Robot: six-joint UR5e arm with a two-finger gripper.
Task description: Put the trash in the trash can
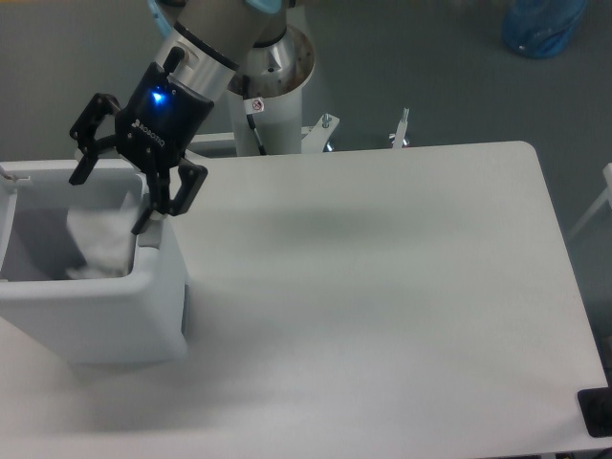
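The tool hung over the trash can with its two black fingers spread wide and nothing between them, one finger reaching toward the can's back left and the other dipping toward the rim at the right wall. A blue light glowed on the tool's black body, and the arm rose from it toward the top of the view. The white wrapper lay apart from the fingers, inside the trash can, a pale blurred mass against the right inner wall; its green mark could not be made out. The bottle could not be seen; the can's interior was too dim and blurred to tell whether it was there. The trash can stood at the left end of the white bench, touching its surface. Behind the bench stood the arm's white pedestal, and a blue bag lay on the grey floor at the upper right.
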